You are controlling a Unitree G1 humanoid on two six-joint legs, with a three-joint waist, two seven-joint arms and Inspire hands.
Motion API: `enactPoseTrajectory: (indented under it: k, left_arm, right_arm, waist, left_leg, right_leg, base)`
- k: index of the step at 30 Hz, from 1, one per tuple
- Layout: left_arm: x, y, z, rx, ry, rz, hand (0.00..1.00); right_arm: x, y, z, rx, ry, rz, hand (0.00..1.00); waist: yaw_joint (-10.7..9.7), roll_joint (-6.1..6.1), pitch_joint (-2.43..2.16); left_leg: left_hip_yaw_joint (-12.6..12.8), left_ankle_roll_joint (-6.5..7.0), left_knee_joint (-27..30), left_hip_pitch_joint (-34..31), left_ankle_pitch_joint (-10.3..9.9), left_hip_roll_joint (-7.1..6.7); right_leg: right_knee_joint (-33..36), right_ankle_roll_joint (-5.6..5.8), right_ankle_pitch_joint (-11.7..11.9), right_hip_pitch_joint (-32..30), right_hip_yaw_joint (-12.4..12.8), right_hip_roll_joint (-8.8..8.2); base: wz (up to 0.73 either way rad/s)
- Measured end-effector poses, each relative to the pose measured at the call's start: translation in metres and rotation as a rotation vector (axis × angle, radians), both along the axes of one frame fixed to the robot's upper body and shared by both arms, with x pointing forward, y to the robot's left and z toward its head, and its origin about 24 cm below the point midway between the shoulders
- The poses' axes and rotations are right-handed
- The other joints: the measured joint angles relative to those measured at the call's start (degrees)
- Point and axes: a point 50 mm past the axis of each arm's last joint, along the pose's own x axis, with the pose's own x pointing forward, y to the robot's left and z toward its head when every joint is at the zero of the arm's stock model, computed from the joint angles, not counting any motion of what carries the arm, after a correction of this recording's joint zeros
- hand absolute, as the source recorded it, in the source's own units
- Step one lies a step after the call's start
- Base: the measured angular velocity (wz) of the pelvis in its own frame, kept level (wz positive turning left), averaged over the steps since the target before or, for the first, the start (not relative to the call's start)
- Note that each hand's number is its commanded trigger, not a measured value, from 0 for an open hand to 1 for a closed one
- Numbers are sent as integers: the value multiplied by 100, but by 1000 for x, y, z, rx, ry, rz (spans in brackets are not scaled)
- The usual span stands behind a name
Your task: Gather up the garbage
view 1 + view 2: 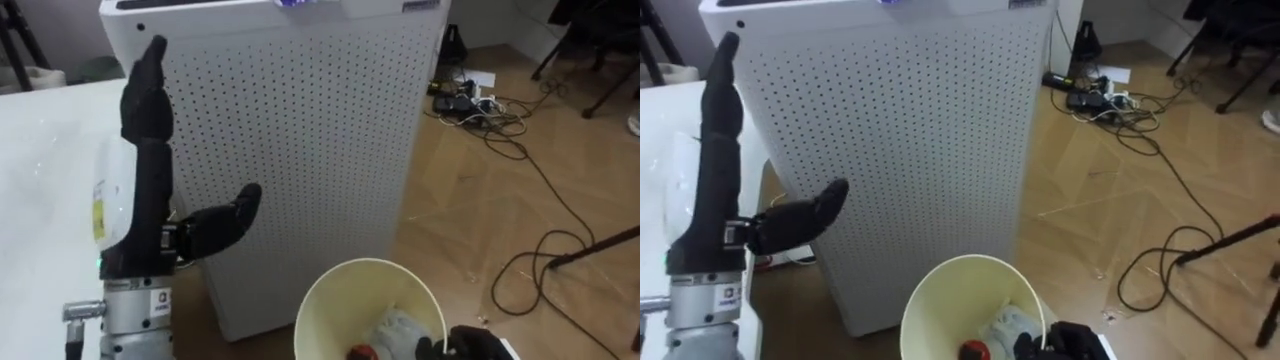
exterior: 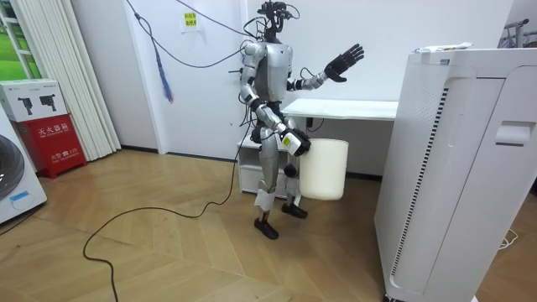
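Observation:
My right hand [image 1: 470, 346] is curled over the rim of a cream waste bin [image 1: 328, 287], which it holds low at my right side [image 2: 323, 168]. Inside the bin lie crumpled white-grey garbage [image 1: 396, 328] and a small red piece [image 1: 973, 350]. My left hand [image 1: 148, 185] is raised in front of me with its fingers straight up and its thumb out to the side, holding nothing. In the room view the left hand [image 2: 344, 60] hangs above the white table [image 2: 344, 107] and the right hand [image 2: 295, 144] is against the bin's side.
A tall white perforated appliance [image 1: 300, 130] stands right in front of me, close to the bin. The white table [image 1: 40, 180] lies at my left. Cables and a power strip [image 1: 470, 100] sprawl over the wooden floor at the right.

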Motion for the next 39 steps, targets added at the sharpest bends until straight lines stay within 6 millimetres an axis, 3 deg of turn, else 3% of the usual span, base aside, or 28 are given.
enactPoseTrajectory:
  k: [1, 2, 3, 4, 5, 6, 7, 8, 9, 10, 11, 12, 13, 15, 16, 17, 19, 21, 24, 28, 35, 39]
  left_arm:
    - [-1, 1, 2, 21, -31, 20, 0]
    - [-1, 2, 4, 33, -49, 30, 0]
    - [-1, 4, 5, 37, -68, 43, 0]
    - [-1, 5, 5, 30, -79, 51, 0]
    - [-2, 6, 6, 28, -86, 56, 0]
    - [-1, 7, 8, 29, -103, 62, 0]
    - [-1, 7, 9, 33, -109, 60, 0]
    - [-1, 7, 9, 40, -114, 59, 0]
    - [-2, 6, 10, 55, -129, 51, 0]
    - [-2, 4, 13, 80, -150, 37, 0]
    - [-1, 3, 16, 90, -165, 27, 0]
    - [2, 0, 22, 103, -195, 7, 0]
    - [3, -3, 26, 111, -220, -4, 0]
    - [3, -4, 30, 119, -259, -14, 0]
    - [3, -4, 32, 132, -286, -12, 0]
    - [4, -4, 33, 136, -295, -13, 0]
    - [5, -7, 39, 153, -339, -12, 0]
    - [6, -9, 43, 187, -366, -10, 0]
    - [5, -9, 46, 240, -381, -15, 0]
    - [5, -8, 46, 273, -385, -10, 0]
    - [7, -5, 47, 295, -386, 19, 0]
    - [7, -5, 48, 298, -407, 39, 0]
  right_arm:
    - [-4, -1, -2, 0, 12, 6, 100]
    - [-6, 1, -4, 3, 20, 11, 100]
    - [-14, 2, -9, 11, 49, 17, 100]
    - [-18, -1, -11, 6, 65, 10, 100]
    - [-18, -3, -11, 0, 65, 6, 100]
    - [-16, -6, -9, -16, 58, 5, 100]
    - [-15, -8, -8, -31, 58, 13, 100]
    - [-15, -8, -8, -33, 58, 15, 100]
    - [-16, -7, -8, -34, 61, 22, 100]
    - [-16, -4, -9, -29, 63, 26, 100]
    - [-16, -2, -10, -23, 63, 27, 100]
    - [-16, 0, -10, -13, 63, 27, 100]
    - [-16, 1, -10, -4, 62, 22, 100]
    - [-16, 2, -10, -4, 62, 27, 100]
    - [-14, 3, -10, -5, 58, 36, 100]
    - [-13, 5, -10, -8, 59, 46, 100]
    - [-10, 8, -9, -1, 51, 74, 100]
    - [-9, 11, -9, -1, 49, 97, 100]
    - [-6, 15, -8, 3, 43, 141, 100]
    - [-6, 17, -8, 0, 45, 170, 100]
    - [-3, 19, -6, -39, 38, 225, 100]
    - [2, 17, -3, -63, 24, 243, 100]
  waist:
    - [157, 65, -35]
    - [191, 22, -8]
    - [193, -117, 30]
    - [234, -190, 33]
    - [253, -190, 27]
    - [294, -148, 65]
    - [329, -91, 50]
    - [338, -1, 4]
    - [326, 30, -23]
    - [251, 59, -42]
    - [226, 35, -46]
    - [163, -74, 8]
    - [127, -128, 34]
    - [63, -71, 15]
    - [49, 17, 16]
    - [47, 30, 21]
    - [14, 176, 59]
    - [49, 258, 37]
    - [39, 207, 65]
    - [23, 163, 52]
    - [19, 161, 39]
    - [23, 194, -4]
  left_leg:
    - [182, 165, -15, 45, 221, 76]
    - [477, 284, -21, 92, 327, 159]
    - [861, 350, -8, 242, 277, 191]
    - [1127, 369, 72, 328, 195, 235]
    - [1217, 368, 196, 319, 117, 266]
    - [1249, 329, 562, 232, -68, 303]
    - [1151, 347, 837, 108, -187, 270]
    - [1048, 353, 876, 76, -213, 232]
    - [826, 391, 809, 62, -242, 82]
    - [803, 457, 773, 109, -315, 50]
    - [860, 488, 769, 154, -344, 0]
    - [938, 532, 867, 228, -458, -96]
    - [1049, 542, 1008, 315, -594, -131]
    - [1024, 564, 1211, 337, -780, -119]
    - [1024, 569, 1239, 413, -839, -112]
    - [1027, 558, 1235, 434, -848, -117]
    - [1028, 628, 1197, 492, -847, -109]
    - [1025, 683, 1077, 470, -817, -108]
    - [1024, 714, 911, 486, -785, -121]
    - [998, 714, 792, 509, -786, -123]
    - [861, 638, 689, 530, -736, -111]
    - [859, 587, 602, 621, -700, -111]
  right_leg:
    - [264, 49, -85, -68, 83, 66]
    - [470, 43, -197, -63, 40, 22]
    - [985, 57, -526, 60, -165, -113]
    - [1274, 59, -752, 177, -398, -245]
    - [1332, 35, -814, 181, -496, -291]
    - [1271, -69, -908, 152, -551, -326]
    - [1201, -107, -968, 139, -439, -255]
    - [1165, -87, -982, 140, -392, -237]
    - [1108, -36, -996, 196, -328, -238]
    - [1186, 16, -1018, 273, -344, -313]
    - [1341, 56, -1073, 253, -363, -388]
    - [1948, 135, -1192, 116, -395, -601]
    - [2632, 197, -1124, -139, -404, -818]
    - [3147, 243, -871, -350, -351, -860]
    - [3208, 242, -785, -356, -366, -861]
    - [3165, 243, -781, -338, -366, -860]
    - [2710, 282, -806, -111, -384, -788]
    - [2131, 327, -836, 61, -366, -691]
    - [1108, 346, -826, 462, -360, -552]
    - [172, 482, -649, 854, -387, -431]
    - [-272, 437, -502, 1058, -535, -327]
    - [-411, 407, -479, 1163, -533, -305]
  base:
    - [-54]
    - [-31]
    - [0]
    - [4]
    - [-23]
    - [-40]
    - [-42]
    - [-34]
    - [-18]
    - [-8]
    - [12]
    - [14]
    - [13]
    - [-2]
    - [-9]
    - [-13]
    - [-11]
    - [-20]
    - [-26]
    - [-14]
    - [7]
    - [-3]
